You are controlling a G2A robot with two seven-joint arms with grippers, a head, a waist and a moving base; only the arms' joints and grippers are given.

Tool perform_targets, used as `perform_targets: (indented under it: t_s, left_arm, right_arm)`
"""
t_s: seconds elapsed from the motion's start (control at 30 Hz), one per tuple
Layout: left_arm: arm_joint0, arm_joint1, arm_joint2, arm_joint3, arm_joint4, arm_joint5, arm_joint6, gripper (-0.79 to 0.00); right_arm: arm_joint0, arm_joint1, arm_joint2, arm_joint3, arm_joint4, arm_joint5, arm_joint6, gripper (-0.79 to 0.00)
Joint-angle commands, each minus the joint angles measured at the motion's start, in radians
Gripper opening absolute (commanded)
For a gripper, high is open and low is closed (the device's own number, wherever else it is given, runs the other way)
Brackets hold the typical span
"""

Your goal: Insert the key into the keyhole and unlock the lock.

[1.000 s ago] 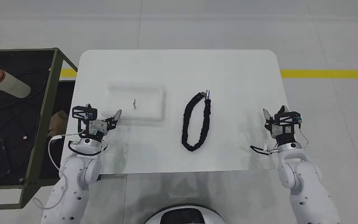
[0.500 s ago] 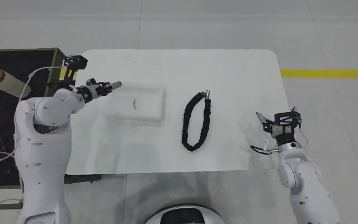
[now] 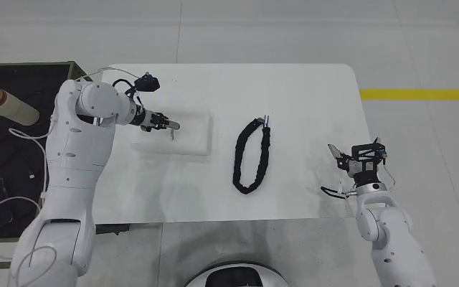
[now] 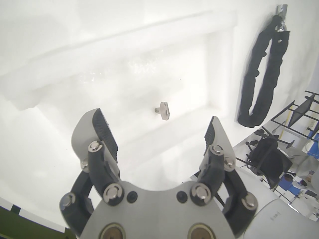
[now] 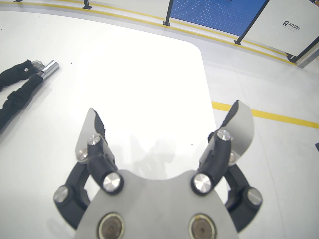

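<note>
A small silver key (image 4: pixel 163 110) stands stuck in a white foam block (image 3: pixel 188 141) on the table's left half. My left gripper (image 3: pixel 171 125) hangs open over the block, close above the key, with nothing between its fingers (image 4: pixel 103 125). A black fabric-sleeved chain lock (image 3: pixel 252 156) lies in a loop at the table's middle, its silver cylinder end (image 5: pixel 49 67) pointing to the far side. My right gripper (image 3: pixel 353 152) stands open near the table's right edge, well apart from the lock, holding nothing.
The white table (image 3: pixel 308 100) has bare room between the lock and the right gripper. A dark green rack (image 3: pixel 43 107) with cables stands off the table's left side. Yellow floor tape (image 3: pixel 409 94) runs past the right edge.
My left arm has swung from the table's near left corner up and across to above the foam block. The right gripper has barely shifted. The lock and key have not moved.
</note>
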Motion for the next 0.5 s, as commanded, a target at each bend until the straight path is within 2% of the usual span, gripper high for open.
perform_targets:
  t_s: [0.0, 0.03, 0.1, 0.23, 0.27, 0.3, 0.47]
  left_arm:
    - [-0.021, -0.003, 0.026, 0.031, -0.013, 0.006, 0.0, -0.009]
    - [-0.029, -0.004, 0.037, 0.045, -0.029, 0.002, 0.0, -0.117]
    - [-0.046, -0.004, 0.06, 0.075, -0.063, -0.003, 0.0, -0.203]
    - [-0.079, -0.001, 0.1, 0.114, -0.105, 0.0, 0.0, -0.234]
    - [-0.086, 0.0, 0.111, 0.12, -0.102, 0.003, 0.0, -0.228]
    - [-0.094, 0.001, 0.121, 0.121, -0.09, 0.011, 0.0, 0.0]
    - [-0.096, 0.002, 0.125, 0.116, -0.09, 0.015, 0.0, 0.0]
  right_arm:
    - [0.0, 0.0, 0.0, 0.0, 0.0, 0.0, 0.0, 0.0]
    - [0.0, 0.0, 0.0, 0.0, 0.0, 0.0, 0.0, 0.0]
    - [0.0, 0.0, 0.0, 0.0, 0.0, 0.0, 0.0, 0.0]
    - [0.0, 0.0, 0.0, 0.0, 0.0, 0.0, 0.0, 0.0]
    - [0.0, 0.0, 0.0, 0.0, 0.0, 0.0, 0.0, 0.0]
    - [0.0, 0.0, 0.0, 0.0, 0.0, 0.0, 0.0, 0.0]
    - [0.0, 0.0, 0.0, 0.0, 0.0, 0.0, 0.0, 0.0]
